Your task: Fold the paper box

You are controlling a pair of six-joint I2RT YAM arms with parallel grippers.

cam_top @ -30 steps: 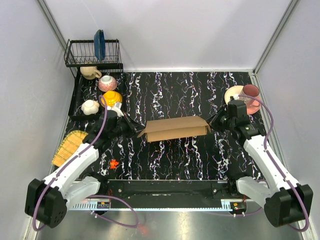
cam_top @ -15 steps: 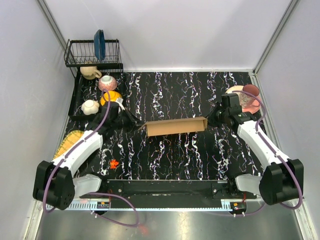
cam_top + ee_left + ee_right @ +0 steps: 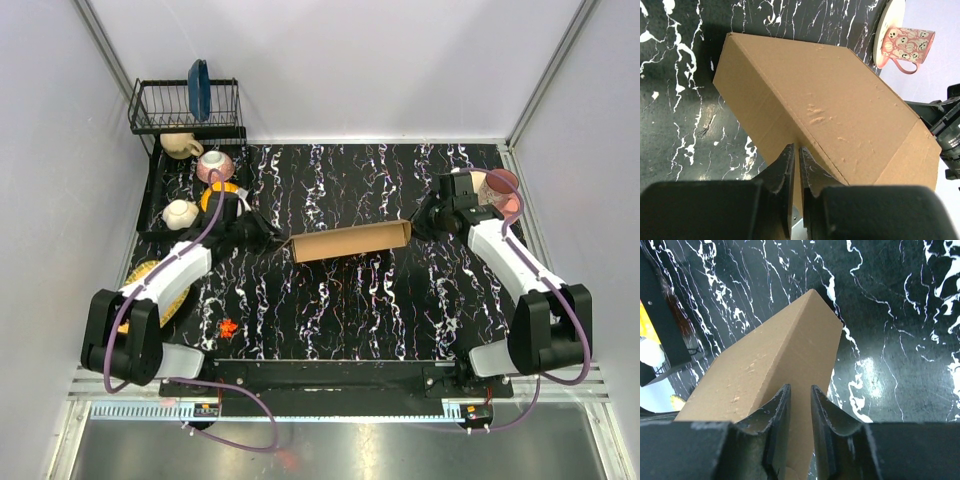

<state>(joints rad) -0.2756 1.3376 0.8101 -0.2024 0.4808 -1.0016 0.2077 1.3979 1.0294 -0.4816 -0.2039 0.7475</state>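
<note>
A: What did we fail to make out?

B: In the top view the left gripper [image 3: 276,241] and the right gripper [image 3: 418,222] were black against the black marbled table [image 3: 340,320], so we lost their fingertips there. The inside of the box [image 3: 350,241] was hidden, and we could not tell whether it rested on the table.

A: And the box's place?

B: Mid-frame, long side running left to right, its right end a little higher in the picture, a gripper at each end.

A: The grips?

B: From the wrist views we saw the left gripper's fingers nearly together, pinching a cardboard edge. The right gripper's fingers stood apart, at the box's near edge.

A: Containers?

B: The wire rack [image 3: 185,112] at upper left held a blue plate [image 3: 198,88] upright. Below it sat a beige cup [image 3: 180,145], a pink bowl [image 3: 214,165] and a white cup [image 3: 180,213]; we could not see their contents. An orange thing [image 3: 222,192] was half hidden behind the left arm [image 3: 165,285]. At upper right a pink mug [image 3: 503,183] stood on a cream plate [image 3: 462,188], partly covered by the right arm [image 3: 510,265].
</note>
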